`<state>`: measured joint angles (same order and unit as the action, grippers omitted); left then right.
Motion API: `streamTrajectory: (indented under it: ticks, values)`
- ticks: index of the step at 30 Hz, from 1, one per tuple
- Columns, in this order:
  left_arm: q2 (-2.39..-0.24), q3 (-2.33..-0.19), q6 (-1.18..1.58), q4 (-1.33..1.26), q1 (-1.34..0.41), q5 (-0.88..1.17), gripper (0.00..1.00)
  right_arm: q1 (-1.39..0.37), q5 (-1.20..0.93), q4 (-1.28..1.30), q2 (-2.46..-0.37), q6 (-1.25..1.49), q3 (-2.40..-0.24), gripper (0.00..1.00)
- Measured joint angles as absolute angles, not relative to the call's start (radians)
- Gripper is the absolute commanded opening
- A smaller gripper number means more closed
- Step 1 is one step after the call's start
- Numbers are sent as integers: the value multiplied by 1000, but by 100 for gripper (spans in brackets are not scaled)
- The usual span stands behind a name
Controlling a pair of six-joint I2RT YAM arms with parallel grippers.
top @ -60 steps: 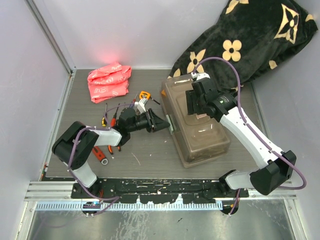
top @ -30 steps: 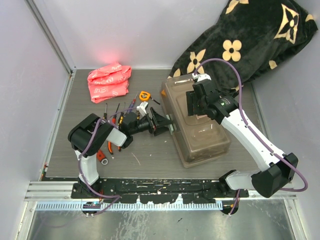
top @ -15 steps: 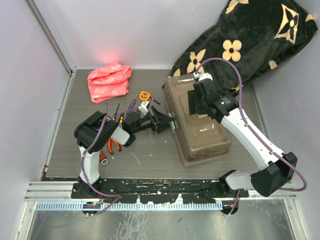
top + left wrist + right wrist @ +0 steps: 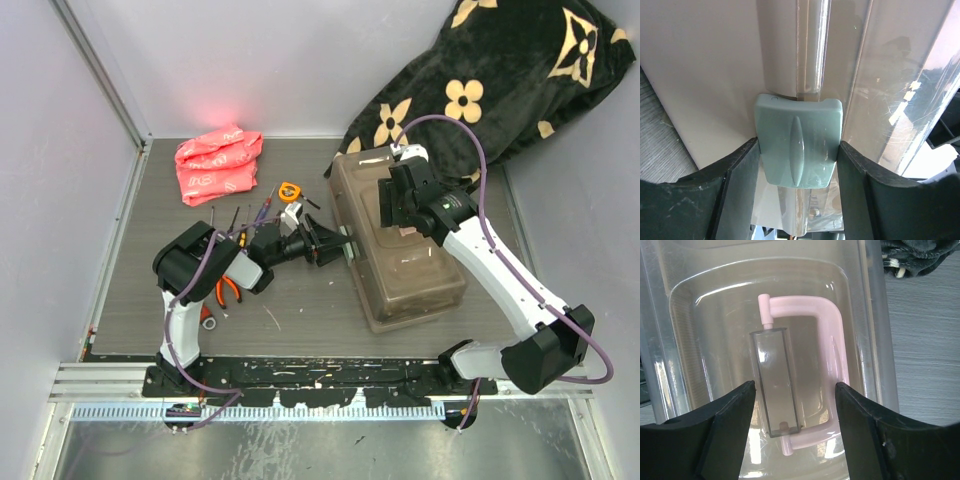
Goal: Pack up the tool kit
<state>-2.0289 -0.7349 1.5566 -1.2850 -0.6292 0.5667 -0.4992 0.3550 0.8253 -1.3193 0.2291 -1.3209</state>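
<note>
- Your left pincer [image 4: 338, 246] is clenched on the toolbox's grey-green latch [image 4: 797, 145]. In the wrist view its fingers [image 4: 740, 185] press against the latch's two sides.
- The latch sits on the long wall of the toolbox [image 4: 410, 280], on the 9 o'clock side. It spans the seam under the lid [image 4: 385, 190], which is down.
- Your left arm [image 4: 200, 265] comes at the latch from 9 o'clock, held low over the worktop [image 4: 300, 310].
- Your right pincer [image 4: 794, 387] is released, its jaws spread wide and grasping nothing. It points down at the lid from above.
- In the right wrist view, the pale handle [image 4: 832, 340] lies folded flat in the lid's recess, between the two fingers. You cannot tell whether the tips touch the lid.
- The toolbox is brown and translucent. It stands on the worktop at 3 o'clock of centre, with its long axis running from 11 to 5 o'clock.
- The loose tools lie on the worktop outside the box, on its 9 o'clock side.
- The orange tape measure [image 4: 290, 189] is at 11 o'clock of your left pincer.
- The screwdrivers [image 4: 267, 205] lie just beside the tape measure, their handles under the arm.
- The orange pliers [image 4: 227, 290] and the red wrench [image 4: 206, 316] are at 8 o'clock, partly hidden by the arm.
- A pink bag [image 4: 218, 165] lies at 11 o'clock on the worktop.
- A black flowered blanket [image 4: 500, 80] is heaped at 1 o'clock, just beside the box's far end.
</note>
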Motion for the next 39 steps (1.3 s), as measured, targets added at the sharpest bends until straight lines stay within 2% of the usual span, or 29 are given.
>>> streamTrajectory:
  ticks: [2,10,26,27,29,30,34,39]
  values:
    - [-2029,-736,1557,-1283,-629,569,0,-498,355,818,-1316,227,-1316,69]
    - [-2014,-744,1541,-1234,-629,580,0,-495,355,799,-1302,222,-1297,69]
    - [-1857,-796,1409,-847,-629,579,1,-490,357,773,-1277,215,-1265,70]
    - [-1852,-800,1400,-833,-629,580,10,-490,356,769,-1275,215,-1261,70]
    - [-1846,-803,1388,-816,-629,580,40,-488,354,764,-1271,215,-1256,70]
    - [-1845,-804,1380,-815,-629,580,49,-488,354,762,-1270,215,-1254,70]
    - [-1856,-804,1362,-832,-632,582,65,-487,353,757,-1267,213,-1251,70]
    - [-1937,-804,1377,-967,-633,616,72,-478,356,751,-1262,207,-1243,70]
